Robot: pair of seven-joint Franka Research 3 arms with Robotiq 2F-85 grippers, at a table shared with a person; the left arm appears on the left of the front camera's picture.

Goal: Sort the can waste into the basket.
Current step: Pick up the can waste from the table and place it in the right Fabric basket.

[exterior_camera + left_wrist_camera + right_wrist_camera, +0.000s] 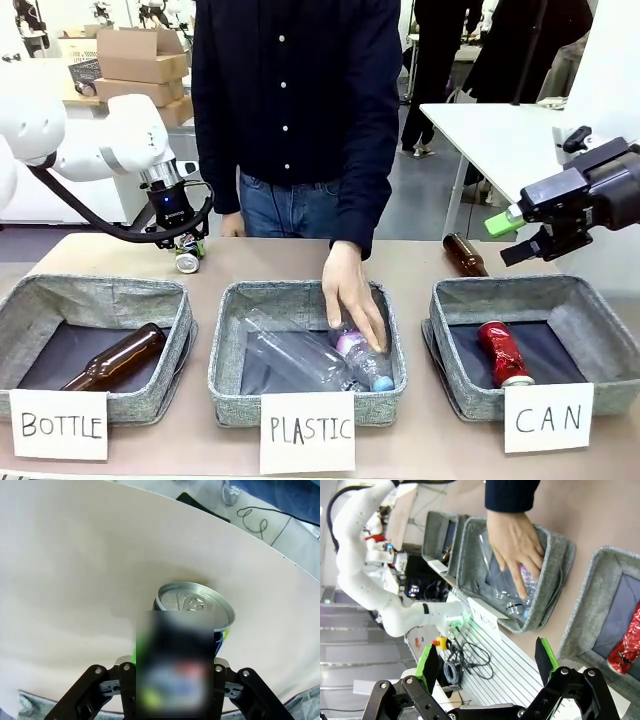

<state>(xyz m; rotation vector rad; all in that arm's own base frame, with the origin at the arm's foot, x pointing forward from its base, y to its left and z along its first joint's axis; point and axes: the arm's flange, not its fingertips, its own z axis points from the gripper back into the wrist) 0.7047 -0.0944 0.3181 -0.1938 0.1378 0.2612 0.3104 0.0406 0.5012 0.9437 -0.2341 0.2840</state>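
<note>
Front: you're facing across the table (420, 262) at the person.
Left wrist: tight on tabletop.
Right wrist: rolled sideways, sharing the PLASTIC bin (555, 575).

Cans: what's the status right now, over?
Left gripper shut on dark can behind BOTTLE bin. Right gripper open, empty. Red can in CAN basket. Person's hand in PLASTIC bin.

Over at the far left the left gripper (187, 250) clamps a dark can (188, 258), its silver end facing me, just above the table (400, 255). The right gripper (530, 235) hangs spread wide over the CAN basket (600, 330) — a red can (503, 352) lies inside. The person's hand (352, 292) presses a clear bottle (300, 355) in the PLASTIC bin (228, 340).
</note>
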